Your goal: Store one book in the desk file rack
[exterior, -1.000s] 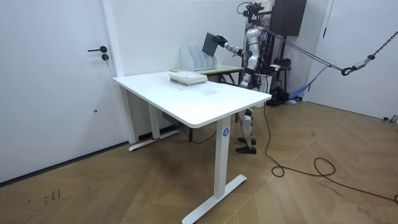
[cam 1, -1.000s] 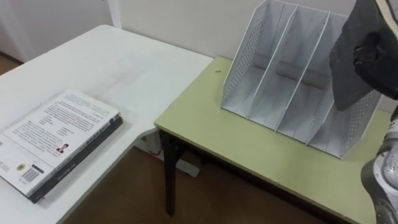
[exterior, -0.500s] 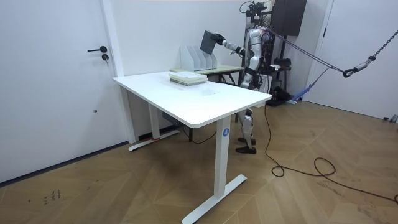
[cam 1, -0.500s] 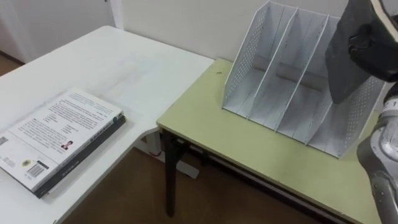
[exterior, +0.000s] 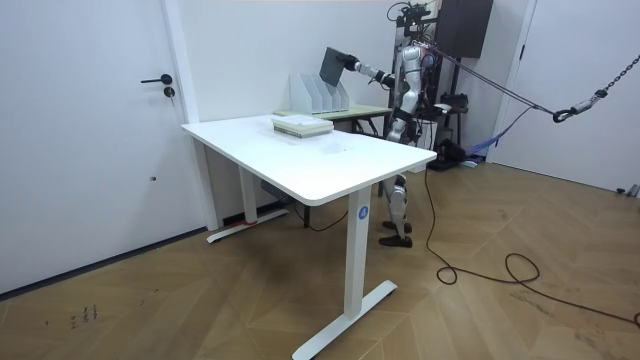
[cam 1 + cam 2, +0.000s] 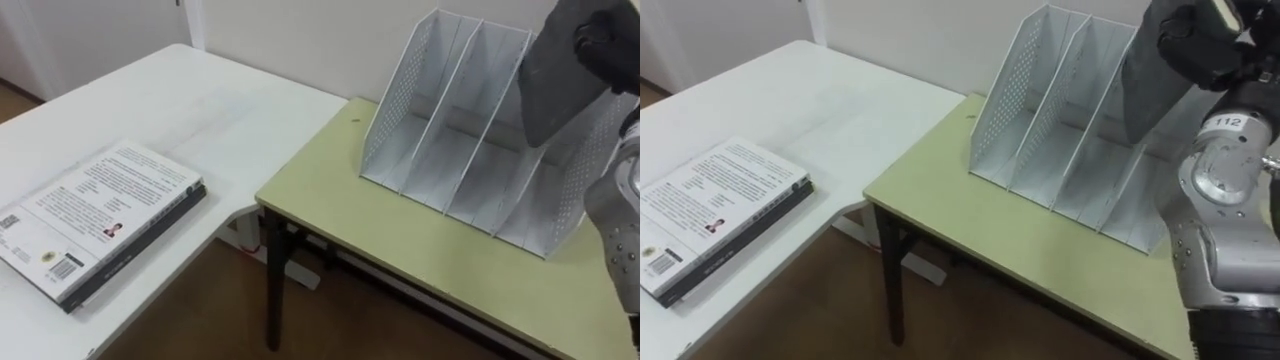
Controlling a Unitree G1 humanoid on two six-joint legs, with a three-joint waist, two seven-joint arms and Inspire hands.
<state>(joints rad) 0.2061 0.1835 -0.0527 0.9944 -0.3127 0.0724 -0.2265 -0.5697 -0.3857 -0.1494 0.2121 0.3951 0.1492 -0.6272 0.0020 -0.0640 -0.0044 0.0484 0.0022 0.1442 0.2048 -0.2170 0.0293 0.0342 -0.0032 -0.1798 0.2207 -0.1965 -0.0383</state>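
Observation:
My right hand is shut on a dark grey book, gripping its upper edge. The book hangs upright, slightly tilted, over the rightmost slots of the white perforated file rack, its lower corner just above the dividers. The rack stands at the back of a light green table and its slots hold nothing. In the right eye view the hand holds the book over the rack. In the room view I stand to the right of the green table with the book held out above the rack.
A white desk adjoins the green table on my left. A stack of two books lies on it near its front edge. A gap of wooden floor shows between the two tables. A wall is close behind the rack.
My right hand has carried the grey book a little up and to the left, further over the rack. The view has shifted slightly.

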